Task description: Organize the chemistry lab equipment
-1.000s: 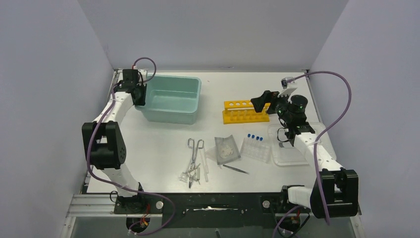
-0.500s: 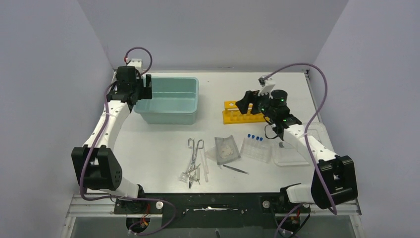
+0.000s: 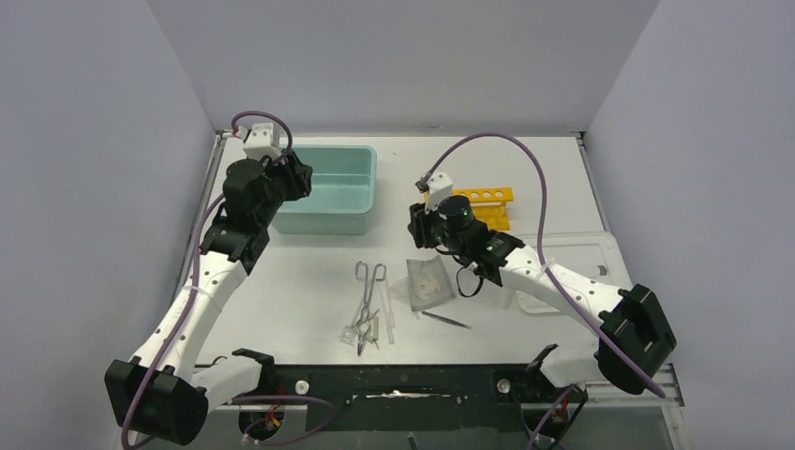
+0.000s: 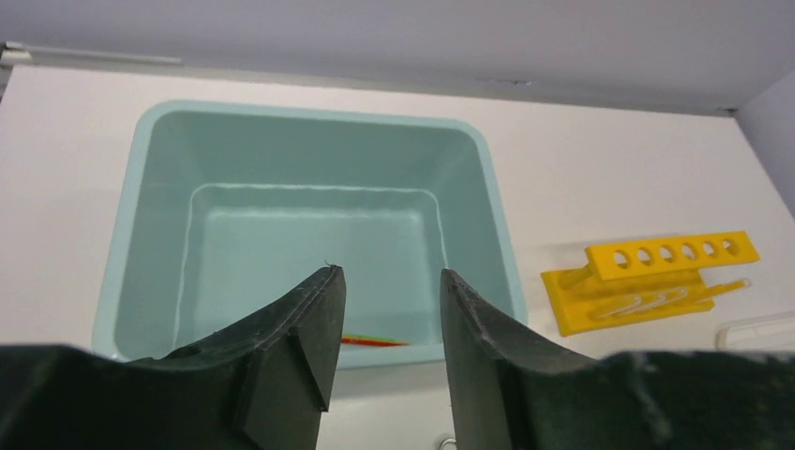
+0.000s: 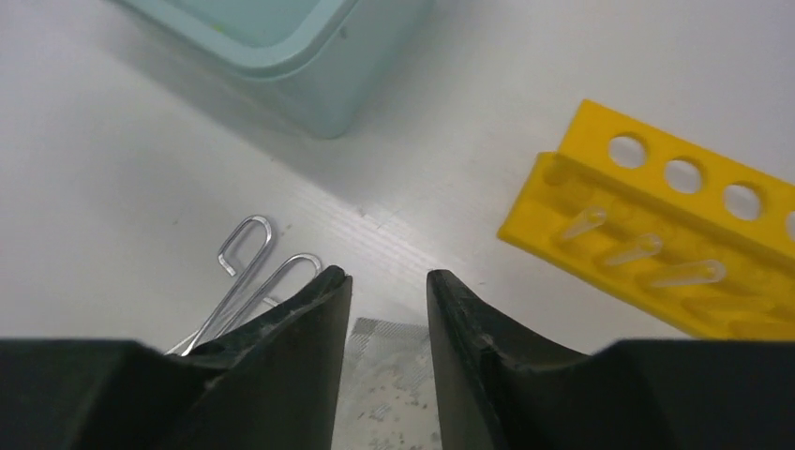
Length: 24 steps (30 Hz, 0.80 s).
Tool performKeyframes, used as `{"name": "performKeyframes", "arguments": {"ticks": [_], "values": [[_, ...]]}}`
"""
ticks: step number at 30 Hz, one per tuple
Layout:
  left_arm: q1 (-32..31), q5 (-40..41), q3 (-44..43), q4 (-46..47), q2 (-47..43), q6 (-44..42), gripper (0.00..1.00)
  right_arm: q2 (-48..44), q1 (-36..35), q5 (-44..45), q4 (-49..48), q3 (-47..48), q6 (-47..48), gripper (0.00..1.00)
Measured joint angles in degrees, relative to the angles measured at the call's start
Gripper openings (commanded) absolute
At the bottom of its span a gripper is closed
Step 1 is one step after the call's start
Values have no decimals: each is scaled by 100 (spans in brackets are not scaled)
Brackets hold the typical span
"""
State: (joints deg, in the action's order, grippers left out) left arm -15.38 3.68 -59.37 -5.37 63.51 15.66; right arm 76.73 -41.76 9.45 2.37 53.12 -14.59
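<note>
The left arm (image 3: 202, 286) and the right arm (image 3: 562, 281) have white link covers and black blocks at the joints. A thin purple cable (image 3: 487, 136) runs along each arm in loops. The left gripper (image 4: 389, 274) and the right gripper (image 5: 387, 275) have matte black, curved fingers (image 4: 281, 356).

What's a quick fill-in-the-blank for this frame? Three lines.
1. The tube rack is coloured ____.
2. The left gripper and the right gripper are both ____, holding nothing.
3. In the top view, the forceps lie to the ____ of the bag of discs.
Missing words: yellow; open; left.
</note>
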Motion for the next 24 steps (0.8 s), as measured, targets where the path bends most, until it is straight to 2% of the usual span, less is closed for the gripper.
{"name": "performKeyframes", "arguments": {"ticks": [2, 5, 9, 14, 17, 20, 23, 24], "values": [[4, 76, 136, -153, 15, 109, 50, 125, -203, -297, 131, 11, -66, 56], [4, 142, 151, -413, 70, 264, 54, 540, -595, -577, 413, 155, -101, 66], [7, 210, 149, -619, 164, 382, 53, 1250, -1003, -855, 815, 501, -85, 66], [9, 221, 149, -787, 356, 474, 49, 1766, -1049, -815, 1147, 782, -98, 64], [-11, 92, 149, -769, 369, 483, 48, 1711, -817, -772, 1248, 782, -140, 69], [-328, 81, 149, -656, 369, 481, 48, 1414, -396, -664, 1285, 776, -127, 75], [-1058, 160, 83, -555, 457, 452, 47, 844, -17, -466, 1296, 776, -79, 71], [-1259, 175, 28, -525, 531, 439, 44, 673, 63, -428, 1309, 776, -70, 69]]}}
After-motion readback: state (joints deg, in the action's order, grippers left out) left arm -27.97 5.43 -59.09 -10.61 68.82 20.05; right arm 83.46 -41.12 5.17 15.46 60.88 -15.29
